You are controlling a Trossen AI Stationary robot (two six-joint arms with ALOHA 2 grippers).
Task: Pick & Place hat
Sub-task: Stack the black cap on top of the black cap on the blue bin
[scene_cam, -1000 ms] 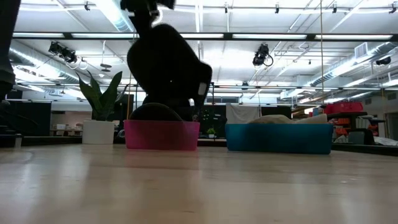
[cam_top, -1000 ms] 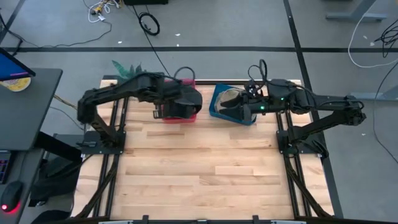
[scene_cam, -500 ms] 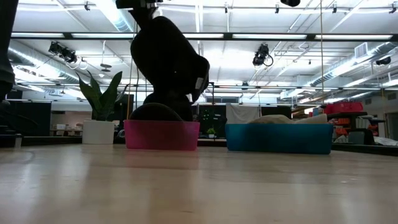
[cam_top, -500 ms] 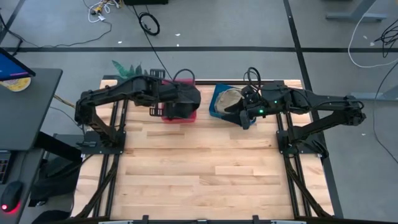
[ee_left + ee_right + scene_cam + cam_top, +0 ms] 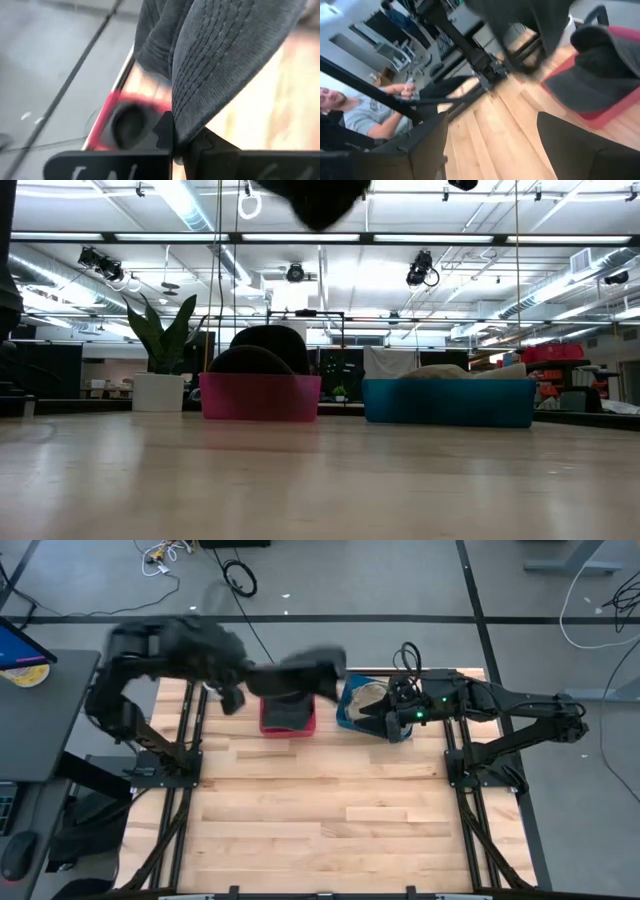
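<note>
1. From my remote seat I take the pink bin (image 5: 287,715) as my landmark; it sits at the far edge of the wooden table (image 5: 320,810), and the low view shows it left of the blue bin (image 5: 448,402).
2. Inside the pink bin I see dark hats (image 5: 262,350) mounded above its rim; the right wrist view shows them lying in it too.
3. Above the pink bin, my left gripper (image 5: 173,142) is clenched on the edge of a dark grey hat (image 5: 220,60), which hangs in the air clear of the bin; in the high view that hat (image 5: 305,675) sits over the bin's far side.
4. Just beside the pink bin, the blue bin (image 5: 365,705) holds a pale tan hat (image 5: 372,693).
5. My right gripper (image 5: 385,722) is at the blue bin's near corner, fingers spread wide and empty, pointing toward the pink bin.
6. Beyond the pink bin a potted plant (image 5: 160,355) stands to its left, and a person (image 5: 355,117) shows in the room behind.
</note>
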